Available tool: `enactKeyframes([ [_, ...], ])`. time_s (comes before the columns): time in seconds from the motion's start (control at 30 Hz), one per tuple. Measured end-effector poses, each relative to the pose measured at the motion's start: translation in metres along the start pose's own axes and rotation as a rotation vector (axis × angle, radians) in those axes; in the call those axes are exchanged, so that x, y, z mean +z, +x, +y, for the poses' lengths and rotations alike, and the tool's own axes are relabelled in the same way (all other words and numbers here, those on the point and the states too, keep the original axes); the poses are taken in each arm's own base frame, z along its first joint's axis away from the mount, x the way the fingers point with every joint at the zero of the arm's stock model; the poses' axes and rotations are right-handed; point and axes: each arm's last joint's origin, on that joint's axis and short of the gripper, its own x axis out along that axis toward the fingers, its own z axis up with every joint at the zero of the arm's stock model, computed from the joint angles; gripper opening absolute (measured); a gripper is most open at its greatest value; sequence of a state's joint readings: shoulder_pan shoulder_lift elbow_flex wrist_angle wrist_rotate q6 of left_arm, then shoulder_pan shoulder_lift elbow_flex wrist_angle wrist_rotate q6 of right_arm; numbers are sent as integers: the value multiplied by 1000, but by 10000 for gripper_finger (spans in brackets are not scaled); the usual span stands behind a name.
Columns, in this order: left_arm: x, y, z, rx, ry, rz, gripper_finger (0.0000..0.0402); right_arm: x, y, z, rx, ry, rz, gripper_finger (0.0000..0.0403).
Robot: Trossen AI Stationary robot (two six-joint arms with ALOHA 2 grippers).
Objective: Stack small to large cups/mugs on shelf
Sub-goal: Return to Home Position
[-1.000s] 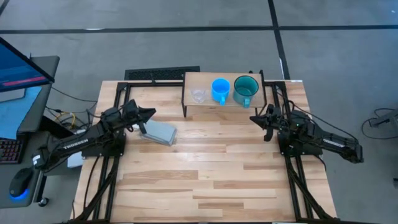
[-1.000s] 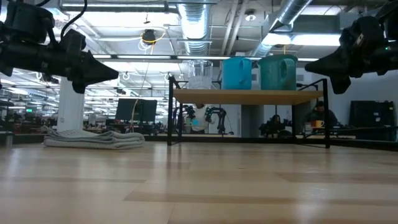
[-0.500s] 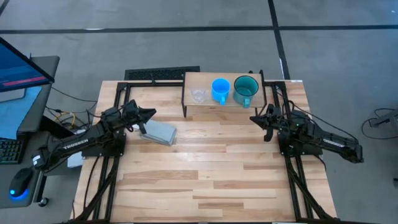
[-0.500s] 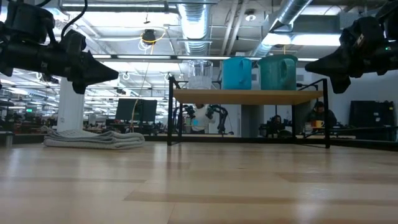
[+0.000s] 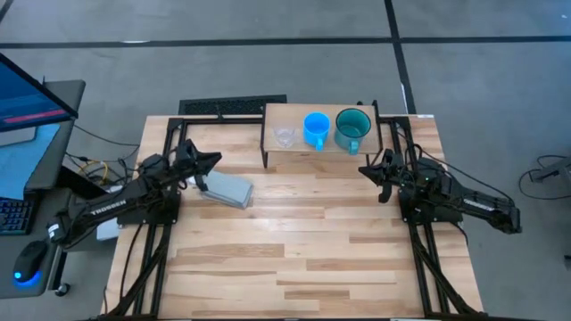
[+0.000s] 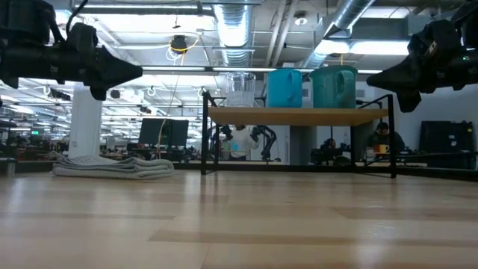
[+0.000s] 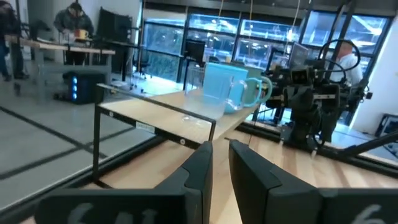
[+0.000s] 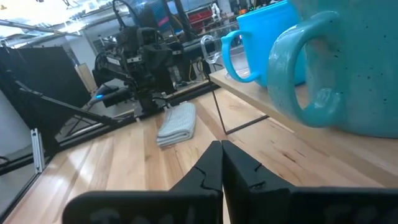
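Three cups stand side by side on their bases on the shelf [image 5: 290,114] at the table's far edge: a tiny clear glass cup [image 5: 285,136], a blue mug [image 5: 316,127] and a larger teal mug [image 5: 352,128]. My left gripper [image 5: 217,160] hovers left of the shelf and points toward it. A thin slit shows between its fingers [image 7: 221,155], with nothing in it. My right gripper [image 5: 362,169] hovers just in front of the shelf's right end, level and shut on nothing [image 8: 219,152], close to the teal mug's handle [image 8: 298,81].
A folded grey cloth [image 5: 227,190] lies on the table under my left gripper. Black frame rails [image 5: 169,134] run along the table's sides. The near half of the plank tabletop [image 5: 294,259] is bare. A monitor and keyboard stand off the left edge.
My left gripper has tipped its fingers upward a little and now points about level at shelf height, without shifting its place.
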State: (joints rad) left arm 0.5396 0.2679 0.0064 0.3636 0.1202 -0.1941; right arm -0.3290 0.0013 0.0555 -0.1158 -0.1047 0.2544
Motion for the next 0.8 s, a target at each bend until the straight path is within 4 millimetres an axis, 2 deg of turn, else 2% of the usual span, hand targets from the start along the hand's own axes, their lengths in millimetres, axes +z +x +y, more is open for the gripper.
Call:
enactKeyframes([
  [0.27, -12, -10, 1, 9, -51, 127, 43, 0, 0, 0, 0, 0, 0, 24],
  [0.5, -5, -17, -1, -3, -1, 41, 43, 0, 0, 0, -1, 0, 1, 26],
  [0.8, -9, -15, 0, 7, -42, 79, 43, 0, 0, 0, -1, 0, 1, 26],
])
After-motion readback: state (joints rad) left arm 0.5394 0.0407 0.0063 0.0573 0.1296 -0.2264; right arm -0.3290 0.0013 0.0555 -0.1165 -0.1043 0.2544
